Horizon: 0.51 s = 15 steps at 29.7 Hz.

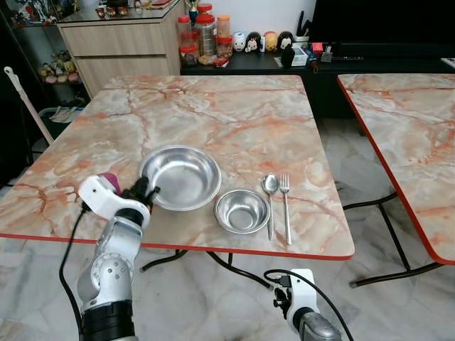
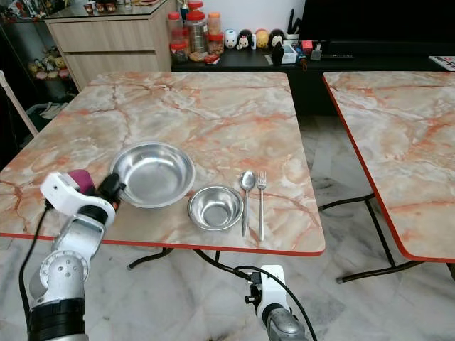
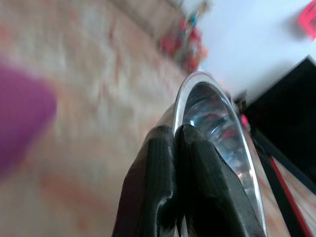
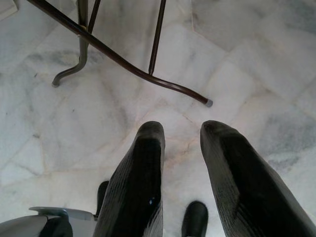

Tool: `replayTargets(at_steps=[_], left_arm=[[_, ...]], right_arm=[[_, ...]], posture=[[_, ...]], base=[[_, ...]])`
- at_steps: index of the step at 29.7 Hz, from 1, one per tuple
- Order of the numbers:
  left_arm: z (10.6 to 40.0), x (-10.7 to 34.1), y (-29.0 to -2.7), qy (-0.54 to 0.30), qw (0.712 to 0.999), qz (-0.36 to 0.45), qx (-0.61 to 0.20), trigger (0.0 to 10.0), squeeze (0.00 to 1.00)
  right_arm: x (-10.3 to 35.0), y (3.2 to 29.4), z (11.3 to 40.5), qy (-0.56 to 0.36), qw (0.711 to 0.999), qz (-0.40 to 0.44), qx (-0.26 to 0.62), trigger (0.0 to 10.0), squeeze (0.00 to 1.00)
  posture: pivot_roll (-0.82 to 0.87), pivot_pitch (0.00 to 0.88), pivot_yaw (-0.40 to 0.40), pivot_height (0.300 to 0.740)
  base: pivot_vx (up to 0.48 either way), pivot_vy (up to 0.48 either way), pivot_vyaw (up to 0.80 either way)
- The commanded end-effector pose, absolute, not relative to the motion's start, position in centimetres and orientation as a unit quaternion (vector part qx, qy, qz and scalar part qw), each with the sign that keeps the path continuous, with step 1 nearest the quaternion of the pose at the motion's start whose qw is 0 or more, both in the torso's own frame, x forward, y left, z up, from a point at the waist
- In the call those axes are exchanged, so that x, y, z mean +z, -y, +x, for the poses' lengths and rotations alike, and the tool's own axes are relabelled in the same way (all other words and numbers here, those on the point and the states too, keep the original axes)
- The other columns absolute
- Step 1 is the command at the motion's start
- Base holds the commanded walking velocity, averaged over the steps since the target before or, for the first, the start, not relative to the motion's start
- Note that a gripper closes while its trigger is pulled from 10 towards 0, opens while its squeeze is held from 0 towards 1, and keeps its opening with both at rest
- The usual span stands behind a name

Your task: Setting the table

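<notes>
A wide steel bowl [image 1: 181, 176] is held above the front of the marble table [image 1: 213, 114]. To its right are a small steel bowl [image 1: 242, 210], a spoon [image 1: 271, 192] and a fork [image 1: 286, 206], the last two side by side. My left gripper [image 1: 146, 190] is at the wide bowl's left rim. In the left wrist view its fingers [image 3: 158, 168] are pinched shut on that rim [image 3: 212, 113]. A purple object [image 1: 108, 177] lies just behind the left wrist, blurred and half hidden. My right gripper [image 4: 181, 129] hangs open below the table edge, above the floor.
A second marble table [image 1: 412, 142] stands to the right across a narrow gap. Beyond the table are a wooden cabinet [image 1: 121, 42] and a low dark shelf with jars [image 1: 205, 35] and figurines. Dark table legs [image 4: 123, 64] cross the tiled floor under the front edge.
</notes>
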State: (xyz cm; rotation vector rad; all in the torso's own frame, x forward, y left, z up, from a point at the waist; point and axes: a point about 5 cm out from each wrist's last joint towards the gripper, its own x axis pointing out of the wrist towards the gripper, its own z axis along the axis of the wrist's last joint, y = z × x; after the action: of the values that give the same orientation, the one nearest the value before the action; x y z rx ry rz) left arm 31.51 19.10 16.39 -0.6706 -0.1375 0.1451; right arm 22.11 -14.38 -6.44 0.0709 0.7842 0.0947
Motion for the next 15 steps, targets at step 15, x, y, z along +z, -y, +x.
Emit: replayTargets(at_steps=[15], left_arm=[[33.6, 17.0, -15.9, 0.121, 0.915, -0.381, 0.058, 10.0, 0.0]], right_arm=[[-6.9, 15.6, 21.3, -0.389, 0.92, 0.024, 0.029, 10.0, 0.0]], posture=[[0.06, 0.0, 0.031, 0.74]], base=[[0.0, -0.066, 0.0]])
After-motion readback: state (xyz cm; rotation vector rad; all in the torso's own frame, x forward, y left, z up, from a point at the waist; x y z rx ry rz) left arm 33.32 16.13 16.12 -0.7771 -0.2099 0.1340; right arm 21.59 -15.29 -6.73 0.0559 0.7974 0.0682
